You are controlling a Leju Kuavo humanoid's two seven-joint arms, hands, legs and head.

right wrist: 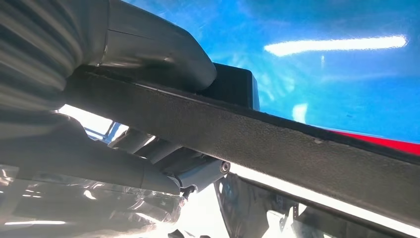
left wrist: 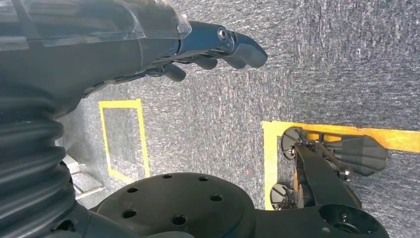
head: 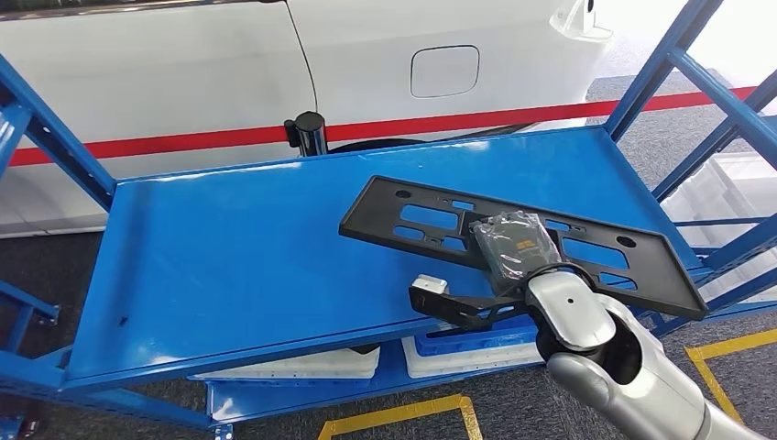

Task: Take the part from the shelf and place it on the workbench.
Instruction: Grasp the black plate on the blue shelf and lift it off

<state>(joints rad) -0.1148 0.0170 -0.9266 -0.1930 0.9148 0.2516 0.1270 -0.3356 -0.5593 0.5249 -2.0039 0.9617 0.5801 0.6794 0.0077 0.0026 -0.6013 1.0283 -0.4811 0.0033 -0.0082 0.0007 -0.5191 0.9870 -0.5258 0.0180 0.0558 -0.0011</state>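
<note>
The part (head: pixel 513 240), a flat black plate frame with slots, is held above the blue shelf (head: pixel 229 257) toward its right end. Its long axis runs from the shelf's middle out to the right front corner, and its near long edge overhangs the shelf's front edge. The plastic-wrapped back of the right hand is over it.

The right hand (head: pixel 476 307) is at that near edge, at the part's middle. In the head view the dark fingers lie under the frame. The right wrist view confirms the grasp: the grey thumb (right wrist: pixel 153 54) presses on one face of the frame's edge (right wrist: pixel 277 144) and fingers (right wrist: pixel 153 148) close against the other. The hand is clamped on the part.

The left hand (left wrist: pixel 218 47) hangs over grey carpet (left wrist: pixel 322 64) with yellow floor tape (left wrist: pixel 121 139); its fingers are loosely extended and hold nothing.

Judgement: the part has left the shelf. It must now come toward the robot along the short axis, and the long, one-sided load may tip about the grip. The workbench is not identified.
</note>
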